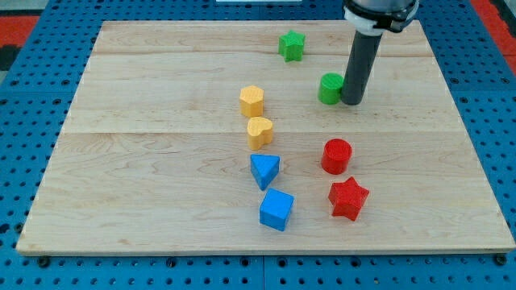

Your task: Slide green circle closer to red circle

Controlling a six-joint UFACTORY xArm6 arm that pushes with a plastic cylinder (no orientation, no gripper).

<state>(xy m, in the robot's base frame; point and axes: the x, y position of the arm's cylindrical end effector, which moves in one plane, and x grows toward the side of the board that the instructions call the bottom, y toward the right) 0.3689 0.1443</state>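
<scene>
The green circle point(329, 89) sits on the wooden board toward the view's upper right. My tip point(352, 102) rests on the board right against the green circle's right side, touching or nearly touching it. The red circle point(336, 155) lies below the green circle, roughly a third of the board's height toward the view's bottom.
A green star point(292, 45) is near the top edge. A yellow hexagon point(251, 101) and a yellow heart point(260, 131) sit left of centre. A blue triangle point(264, 170), a blue cube point(276, 209) and a red star point(348, 199) lie toward the bottom.
</scene>
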